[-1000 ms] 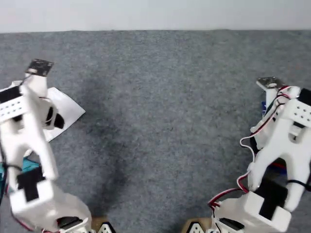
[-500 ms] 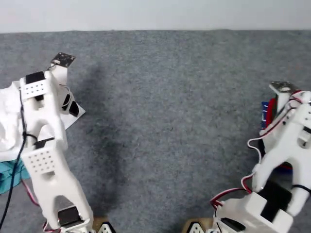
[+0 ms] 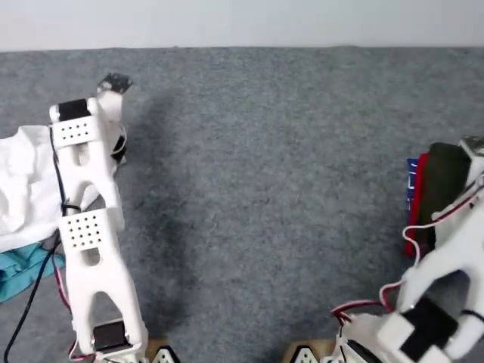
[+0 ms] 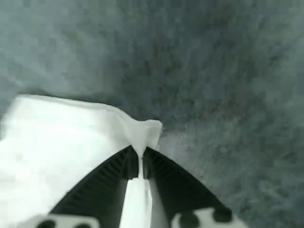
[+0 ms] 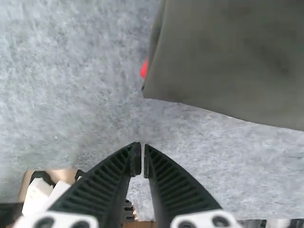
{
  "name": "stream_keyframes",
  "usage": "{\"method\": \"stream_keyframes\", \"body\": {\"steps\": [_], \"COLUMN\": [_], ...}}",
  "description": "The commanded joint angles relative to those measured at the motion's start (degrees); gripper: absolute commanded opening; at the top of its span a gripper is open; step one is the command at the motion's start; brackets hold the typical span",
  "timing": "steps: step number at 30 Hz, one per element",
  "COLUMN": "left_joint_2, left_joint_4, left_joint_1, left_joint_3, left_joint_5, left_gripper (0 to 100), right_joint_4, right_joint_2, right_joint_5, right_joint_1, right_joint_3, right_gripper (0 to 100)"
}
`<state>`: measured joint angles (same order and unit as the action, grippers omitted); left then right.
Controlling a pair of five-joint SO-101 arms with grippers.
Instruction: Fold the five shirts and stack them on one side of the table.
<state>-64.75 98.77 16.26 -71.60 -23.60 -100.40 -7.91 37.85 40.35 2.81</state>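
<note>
A white shirt (image 3: pixel 26 181) lies crumpled at the left edge of the grey table, with a teal shirt (image 3: pixel 19 266) partly under it. My left gripper (image 4: pixel 141 154) is shut on a corner of the white shirt (image 4: pixel 71 137), pinching the cloth between its black jaws; the left arm (image 3: pixel 87 197) stands over the shirt. At the right edge sits a folded stack: a dark olive shirt (image 3: pixel 442 181) on top of red and blue ones (image 3: pixel 413 181). My right gripper (image 5: pixel 141 156) is shut with nothing in it, just off the dark shirt (image 5: pixel 232 57).
The grey felt table (image 3: pixel 265 189) stretches wide between the two arms. A pale wall runs along the far edge. The right arm's base and red wires (image 3: pixel 412 302) stand at the front right.
The left arm has swung toward the table's middle and farther back, and its gripper has just shut on the white shirt's corner. The right arm has pulled back toward the right front, uncovering the dark folded stack.
</note>
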Motion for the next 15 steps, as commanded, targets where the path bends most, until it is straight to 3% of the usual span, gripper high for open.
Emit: {"method": "stream_keyframes", "body": {"steps": [1,8,15], "left_joint_2": [1.6,7.0,13.8], "left_joint_4": [1.8,1.8,1.7], "left_joint_1": [-3.3,-10.9,-25.1], "left_joint_3": [-9.1,-10.9,-11.0], "left_joint_5": [2.3,9.3,10.3], "left_gripper": [1,1,1], "right_joint_4": [-2.2,-2.2,-2.2], "right_joint_2": [-6.5,-11.2,-13.3], "right_joint_5": [0.0,0.0,0.1], "right_joint_1": [0.2,0.6,0.6], "right_joint_3": [-0.4,-0.3,3.1], "right_gripper": [1.4,1.4,1.4]}}
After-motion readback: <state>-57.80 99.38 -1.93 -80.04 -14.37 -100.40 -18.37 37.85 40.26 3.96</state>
